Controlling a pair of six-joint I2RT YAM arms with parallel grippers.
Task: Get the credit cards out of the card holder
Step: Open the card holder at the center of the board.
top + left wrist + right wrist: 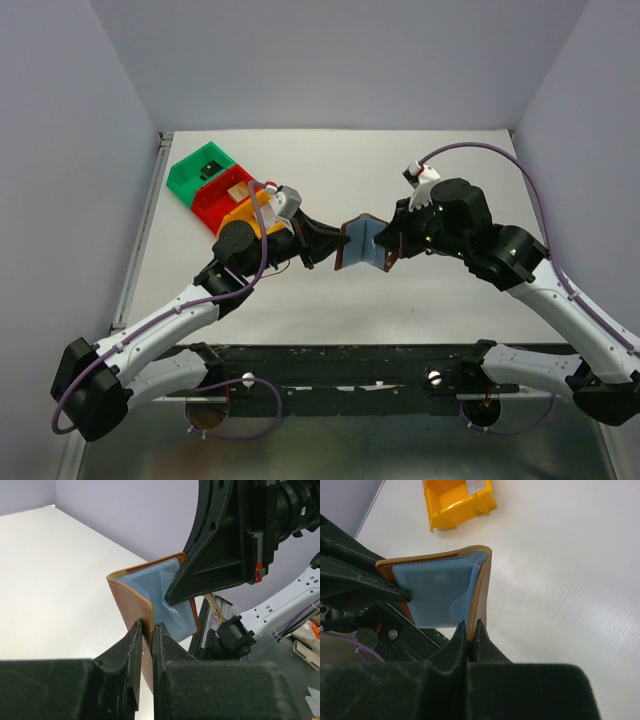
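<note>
The card holder, a brown leather bifold with grey-blue inner pockets, is held open in a V above the table between both arms. My left gripper is shut on its left flap; the left wrist view shows my jaws clamped on the brown flap edge. My right gripper is shut on the right flap; the right wrist view shows my jaws pinching that flap's edge. No credit cards show; the pockets look flat.
Green, red and yellow plastic bins stand in a row at the back left, by my left arm. The yellow bin also shows in the right wrist view. The white table is walled in grey.
</note>
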